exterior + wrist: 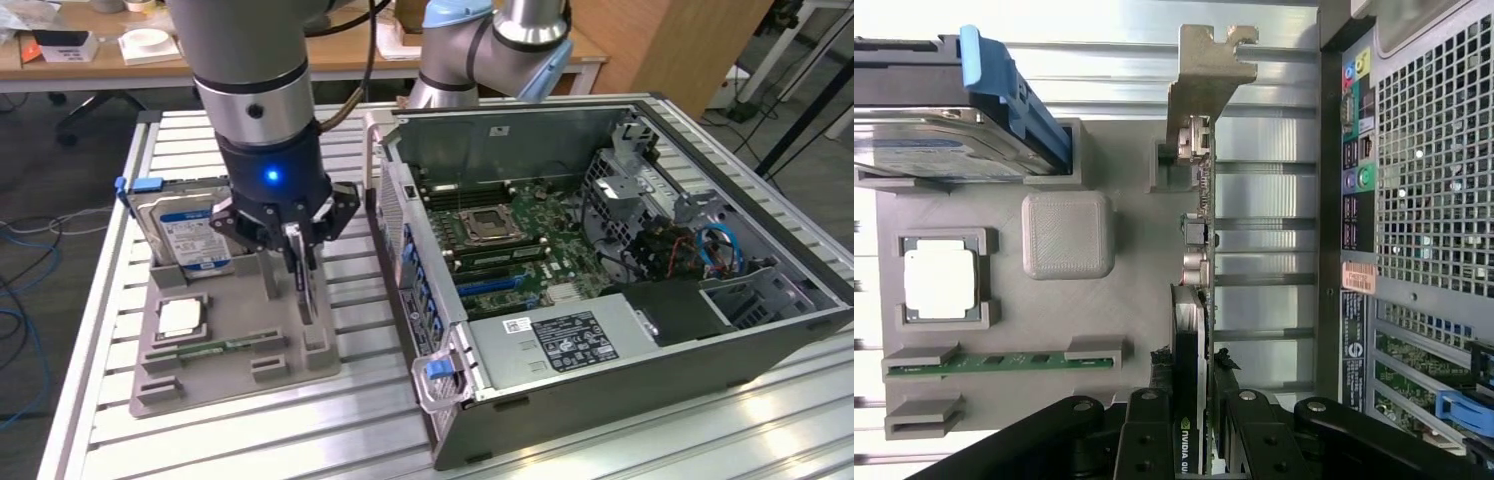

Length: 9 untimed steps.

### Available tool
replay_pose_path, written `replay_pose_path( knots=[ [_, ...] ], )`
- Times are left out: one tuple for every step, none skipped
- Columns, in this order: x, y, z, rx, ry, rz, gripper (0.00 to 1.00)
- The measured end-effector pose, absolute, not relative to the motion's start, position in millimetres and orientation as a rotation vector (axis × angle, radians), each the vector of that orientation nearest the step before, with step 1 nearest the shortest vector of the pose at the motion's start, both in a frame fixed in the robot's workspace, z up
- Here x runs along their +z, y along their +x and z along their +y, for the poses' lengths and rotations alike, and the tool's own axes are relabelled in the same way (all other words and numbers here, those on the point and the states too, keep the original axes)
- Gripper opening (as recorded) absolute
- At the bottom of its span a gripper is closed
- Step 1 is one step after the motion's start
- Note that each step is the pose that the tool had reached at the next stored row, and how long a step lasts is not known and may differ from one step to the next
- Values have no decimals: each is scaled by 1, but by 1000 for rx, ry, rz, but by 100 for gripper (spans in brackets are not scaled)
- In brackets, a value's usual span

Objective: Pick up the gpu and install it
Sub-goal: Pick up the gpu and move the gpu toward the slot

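The fingers (1146, 435) are clamped on the gpu (1196, 250), one on each face near its top edge, at the end away from the metal bracket (1206, 70). The card hangs upright from the fingers, clear of the grey parts holder (227, 375), between the hard drive (187, 228) and the open computer case (601, 270), with the processor (180, 317) and memory stick (1004, 360) lying beside it. To lift it well, I judge the pull had to go straight up, keeping the card vertical, so the bracket end would not catch in its slot or tilt the holder on the bench (334, 435).
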<state>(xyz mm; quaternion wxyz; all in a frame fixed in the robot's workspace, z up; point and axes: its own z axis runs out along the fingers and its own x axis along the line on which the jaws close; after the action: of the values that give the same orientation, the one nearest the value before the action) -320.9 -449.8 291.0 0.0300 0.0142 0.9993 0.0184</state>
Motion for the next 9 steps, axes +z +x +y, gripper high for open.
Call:
replay_pose_path(
  knots=[
    [292,-321,-450,57,44,3081,26],
    [294,-321,-450,57,44,3081,26],
    [295,-321,-450,57,44,3081,26],
    [296,-321,-450,57,44,3081,26],
    [297,-321,-450,57,44,3081,26],
    [299,-321,-450,57,44,3081,26],
    [300,-321,-450,57,44,3081,26],
    [301,-321,-450,57,44,3081,26],
    [302,-321,-450,57,44,3081,26]
  ],
)
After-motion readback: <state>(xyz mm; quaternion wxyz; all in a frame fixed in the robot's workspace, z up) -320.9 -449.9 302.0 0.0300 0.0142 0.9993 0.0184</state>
